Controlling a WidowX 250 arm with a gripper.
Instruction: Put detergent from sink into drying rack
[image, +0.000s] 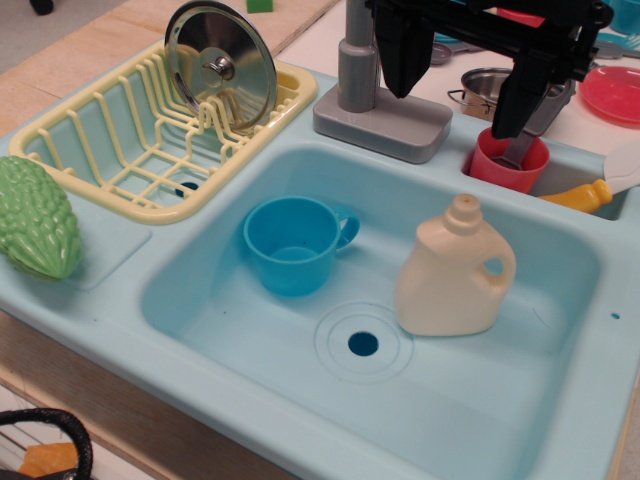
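Surface: light blue sink (200, 330) set in a wooden counter (70, 60), with a white top beyond.
Faucet: one, grey (365, 90), at the basin's back edge.
Detergent: one cream jug (452, 275), upright in the basin, right of the drain hole (363, 344).
Cups: two, a blue one (295, 245) in the basin and a red one (508, 160) on the rim.
Drying rack: one, pale yellow (60, 125), at left, holding one steel lid (220, 65).
Green vegetable: one (38, 218), on the left ledge.
Gripper: black (465, 85), up above the red cup, fingers spread wide, holding nothing.
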